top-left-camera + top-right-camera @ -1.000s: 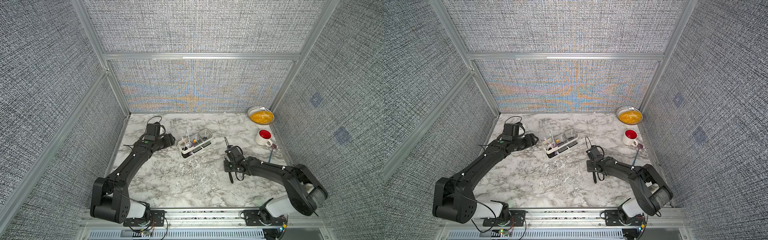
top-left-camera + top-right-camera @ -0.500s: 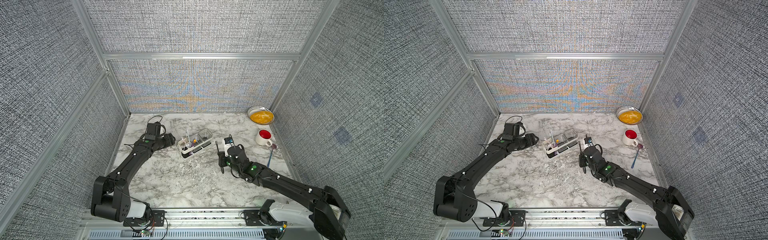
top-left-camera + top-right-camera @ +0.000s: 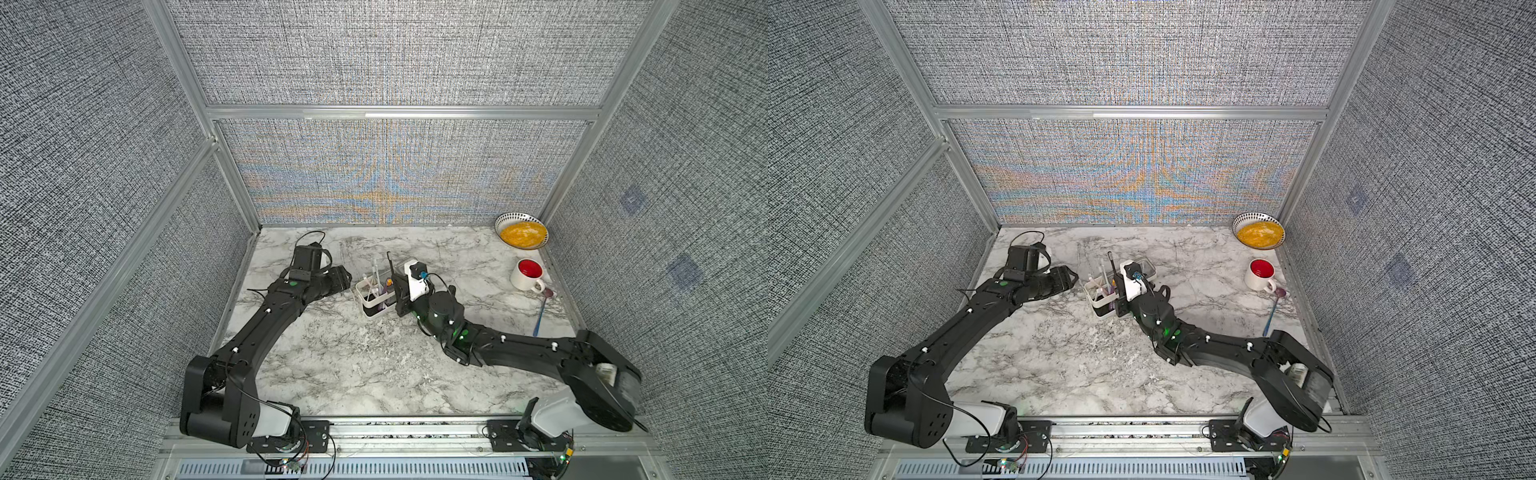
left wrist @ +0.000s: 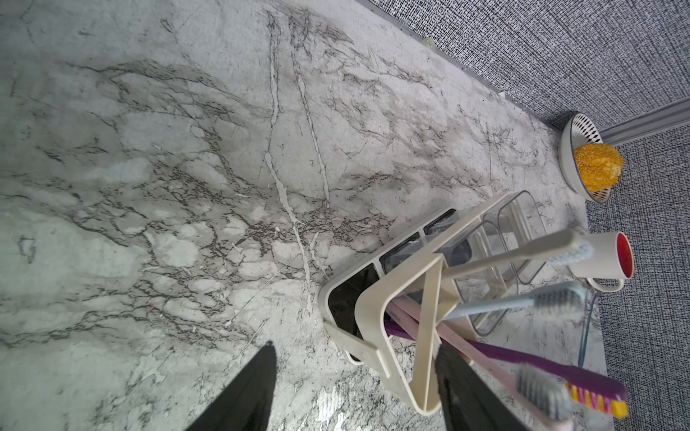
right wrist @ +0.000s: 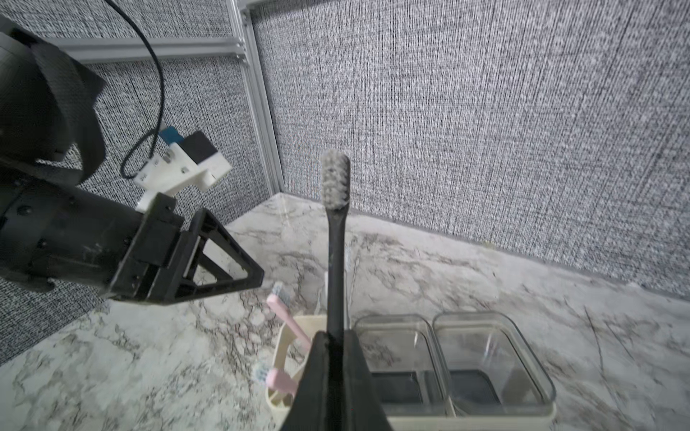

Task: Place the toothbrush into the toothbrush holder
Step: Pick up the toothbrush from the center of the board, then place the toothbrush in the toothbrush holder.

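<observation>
My right gripper (image 5: 336, 337) is shut on the black toothbrush (image 5: 336, 261), which stands upright with its grey bristles on top. In both top views it (image 3: 390, 264) (image 3: 1112, 264) rises right over the white toothbrush holder (image 3: 370, 309) (image 3: 1100, 309). The holder's end section (image 4: 373, 336) with the diagonal bar holds several other brushes, and its two clear cups (image 5: 395, 358) are empty. My left gripper (image 4: 356, 347) is open. That end of the holder lies beyond its empty fingers.
A white mug with a red inside (image 3: 528, 274) stands at the right, with a blue spoon (image 3: 540, 316) lying in front of it. A patterned bowl of orange food (image 3: 521, 230) sits in the back right corner. Fabric walls enclose the marble table.
My right arm has swung left and back across the table, carrying the black toothbrush upright to the holder. The left arm has stayed put.
</observation>
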Robot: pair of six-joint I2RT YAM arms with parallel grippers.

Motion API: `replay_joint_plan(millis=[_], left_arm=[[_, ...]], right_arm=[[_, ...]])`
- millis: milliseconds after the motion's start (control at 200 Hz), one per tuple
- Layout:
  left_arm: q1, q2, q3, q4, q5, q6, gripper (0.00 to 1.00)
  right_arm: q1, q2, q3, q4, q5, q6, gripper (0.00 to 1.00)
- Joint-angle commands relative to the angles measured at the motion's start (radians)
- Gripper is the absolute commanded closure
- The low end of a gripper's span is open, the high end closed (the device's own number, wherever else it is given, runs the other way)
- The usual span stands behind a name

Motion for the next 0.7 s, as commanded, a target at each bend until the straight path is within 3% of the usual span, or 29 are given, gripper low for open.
replay_joint_plan(millis=[0,255,696], left_arm=[[0.002,-0.005,-0.005,-0.006,-0.013,0.006,0.30],[0.002,0.002,-0.005,-0.004,-0.019,0.015,0.30],[0.002,0.018,0.000,-0.004,-0.030,0.026,0.30]], right_arm=[[0.013,0.087,-0.003,0.403,0.024,-0.087,0.99],[0.014,0.293,0.070,0.718,0.054,-0.137,0.99],[-0.005,0.467,0.170,0.786,0.072,-0.167,0.99]])
